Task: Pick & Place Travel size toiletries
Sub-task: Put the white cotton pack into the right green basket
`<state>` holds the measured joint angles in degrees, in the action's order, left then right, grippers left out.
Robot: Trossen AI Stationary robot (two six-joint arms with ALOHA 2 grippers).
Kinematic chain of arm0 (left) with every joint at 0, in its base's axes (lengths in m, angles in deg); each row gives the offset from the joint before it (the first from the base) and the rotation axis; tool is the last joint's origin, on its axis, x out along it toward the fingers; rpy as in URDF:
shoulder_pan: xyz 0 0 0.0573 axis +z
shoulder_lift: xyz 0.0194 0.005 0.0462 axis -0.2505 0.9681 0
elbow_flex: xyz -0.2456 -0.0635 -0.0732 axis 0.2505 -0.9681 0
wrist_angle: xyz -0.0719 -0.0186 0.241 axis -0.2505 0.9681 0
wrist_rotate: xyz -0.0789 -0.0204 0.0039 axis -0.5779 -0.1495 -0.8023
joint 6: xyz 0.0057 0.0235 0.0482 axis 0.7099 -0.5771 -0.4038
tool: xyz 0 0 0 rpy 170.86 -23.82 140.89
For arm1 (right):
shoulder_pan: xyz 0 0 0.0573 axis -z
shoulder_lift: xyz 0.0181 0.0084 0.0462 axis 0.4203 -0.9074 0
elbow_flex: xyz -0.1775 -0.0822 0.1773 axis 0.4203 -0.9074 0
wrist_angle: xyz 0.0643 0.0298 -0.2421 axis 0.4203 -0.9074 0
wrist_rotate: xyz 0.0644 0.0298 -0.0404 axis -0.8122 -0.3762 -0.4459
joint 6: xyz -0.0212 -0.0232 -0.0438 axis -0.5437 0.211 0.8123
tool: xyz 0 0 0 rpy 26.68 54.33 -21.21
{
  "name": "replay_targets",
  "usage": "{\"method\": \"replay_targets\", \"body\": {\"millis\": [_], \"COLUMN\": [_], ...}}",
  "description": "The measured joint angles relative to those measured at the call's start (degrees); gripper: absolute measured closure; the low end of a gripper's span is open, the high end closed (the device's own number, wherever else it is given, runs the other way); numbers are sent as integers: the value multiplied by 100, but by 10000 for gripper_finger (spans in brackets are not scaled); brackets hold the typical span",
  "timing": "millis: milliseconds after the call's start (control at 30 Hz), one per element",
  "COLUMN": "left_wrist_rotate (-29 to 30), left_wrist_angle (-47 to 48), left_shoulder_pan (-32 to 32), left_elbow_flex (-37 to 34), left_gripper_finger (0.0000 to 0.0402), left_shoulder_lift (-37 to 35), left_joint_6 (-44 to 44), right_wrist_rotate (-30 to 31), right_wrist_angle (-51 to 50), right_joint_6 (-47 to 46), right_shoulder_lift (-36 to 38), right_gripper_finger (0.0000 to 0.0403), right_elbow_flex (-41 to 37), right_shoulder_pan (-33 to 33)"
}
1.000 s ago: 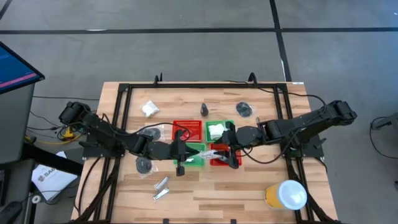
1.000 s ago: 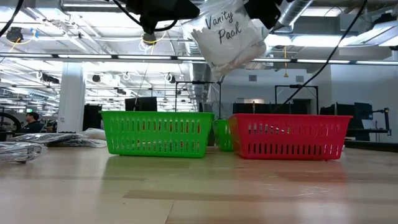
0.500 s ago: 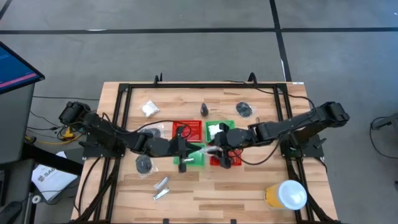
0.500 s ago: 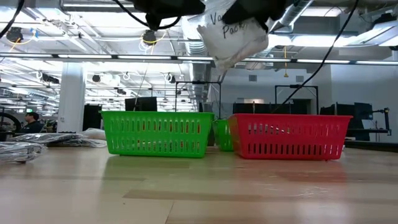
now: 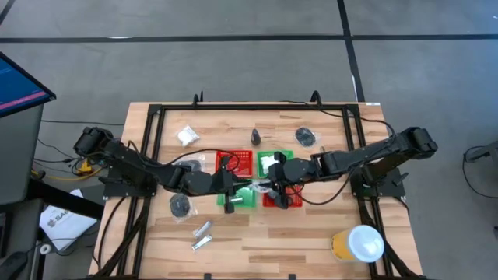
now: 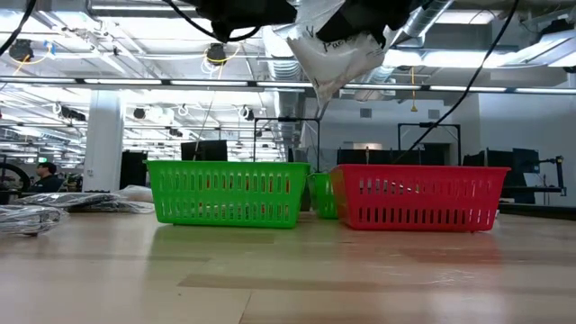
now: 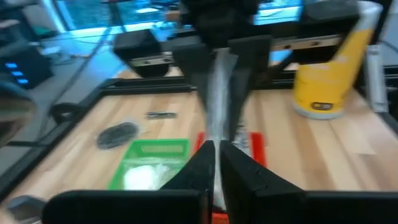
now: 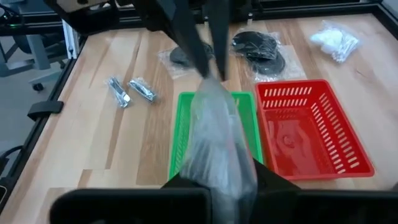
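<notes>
Two silver tubes lie nearest the table's front edge, not yet collected. Above the baskets at mid-table, a white packet hangs in the air, pinched at opposite ends: the left gripper is closed on one end and the right gripper on the other, apparently a transfer between arms. The front green basket lies directly beneath. Farther back, a second white packet and a black coil await sorting.
</notes>
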<state>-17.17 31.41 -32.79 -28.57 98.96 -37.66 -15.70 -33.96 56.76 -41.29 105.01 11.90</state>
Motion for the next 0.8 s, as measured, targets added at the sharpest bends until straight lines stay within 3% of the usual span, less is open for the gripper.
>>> {"method": "replay_targets", "body": {"millis": [167,467,800], "left_wrist_rotate": [774,999,1373], "left_wrist_angle": [4,71,499], "left_shoulder_pan": [0,-4,-48], "left_elbow_flex": [0,0,0], "left_gripper_finger": [355,302,290], "left_shoulder_lift": [0,-26,-28], "left_joint_6": [-177,-170,-131], "right_wrist_rotate": [146,148,148], "right_wrist_angle": [-28,-403,-945], "right_joint_6": [14,12,-51], "right_shoulder_lift": [54,192,190], "right_gripper_finger": [398,401,402], "right_elbow_flex": [0,9,2], "right_shoulder_pan": [70,443,1138]}}
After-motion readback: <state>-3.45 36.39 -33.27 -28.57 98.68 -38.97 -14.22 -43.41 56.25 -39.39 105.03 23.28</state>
